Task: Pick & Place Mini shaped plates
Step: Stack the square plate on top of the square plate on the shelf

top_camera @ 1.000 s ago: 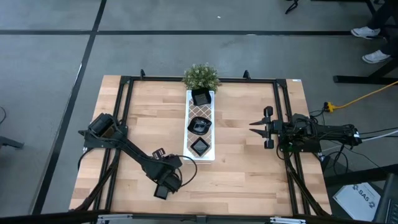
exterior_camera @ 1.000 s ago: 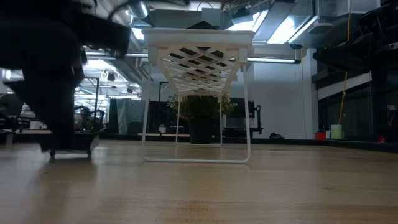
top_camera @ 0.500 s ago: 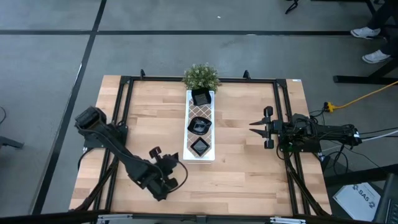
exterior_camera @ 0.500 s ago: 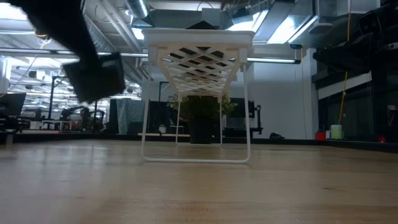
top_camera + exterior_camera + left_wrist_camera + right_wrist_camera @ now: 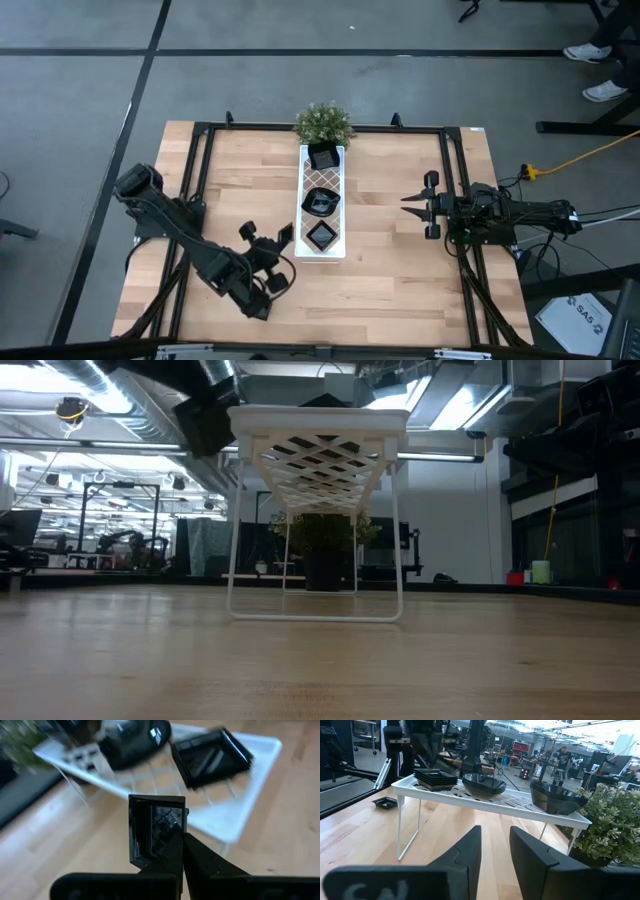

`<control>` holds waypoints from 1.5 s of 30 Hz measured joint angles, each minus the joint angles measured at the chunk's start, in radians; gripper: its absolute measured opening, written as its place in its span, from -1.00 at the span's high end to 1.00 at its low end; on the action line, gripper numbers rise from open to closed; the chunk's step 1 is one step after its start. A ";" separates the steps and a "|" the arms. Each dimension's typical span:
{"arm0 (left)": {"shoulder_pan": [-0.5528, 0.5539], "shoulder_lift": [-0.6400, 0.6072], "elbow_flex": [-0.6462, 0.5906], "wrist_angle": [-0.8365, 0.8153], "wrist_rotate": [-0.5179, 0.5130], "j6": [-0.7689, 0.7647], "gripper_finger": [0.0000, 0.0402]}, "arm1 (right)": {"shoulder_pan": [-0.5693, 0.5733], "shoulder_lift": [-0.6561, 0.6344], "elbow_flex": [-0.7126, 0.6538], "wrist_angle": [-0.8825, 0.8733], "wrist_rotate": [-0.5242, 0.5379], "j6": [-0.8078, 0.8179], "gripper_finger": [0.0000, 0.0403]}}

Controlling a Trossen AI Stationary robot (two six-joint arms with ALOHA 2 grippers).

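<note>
Three groups of black plates (image 5: 321, 202) already sit on the white tray (image 5: 307, 183), the left pincer (image 5: 283, 238) carries another square plate (image 5: 156, 831) clenched at its seven o'clock, and seemingly one more (image 5: 385, 803) waits on the tabletop (image 5: 390, 270).

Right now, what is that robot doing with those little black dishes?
The left pincer is shut on a small square black dish, held up next to the near end of the white rack. Three stacks of black dishes already sit on that rack, in front of a small plant. The right pincer waits off to the side, holding nothing.
</note>
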 joint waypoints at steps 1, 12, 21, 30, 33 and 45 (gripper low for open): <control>0.007 -0.004 0.000 0.000 -0.018 0.017 0.99 | 0.000 0.000 0.000 0.000 0.000 0.000 0.49; 0.077 -0.026 -0.001 0.083 -0.145 0.418 0.99 | 0.000 0.000 0.000 0.000 0.000 0.000 0.49; 0.092 -0.026 -0.001 0.298 -0.156 1.121 0.99 | 0.000 0.000 0.000 0.000 0.000 0.000 0.49; 0.111 -0.026 -0.001 0.467 0.024 1.665 0.99 | 0.000 0.000 0.000 0.000 0.000 0.000 0.49; 0.128 -0.026 -0.001 0.492 0.080 1.751 0.99 | 0.000 0.000 0.000 0.000 0.000 0.000 0.49; 0.207 -0.026 -0.001 0.494 0.232 1.777 0.99 | 0.000 0.000 0.000 0.000 0.000 0.000 0.49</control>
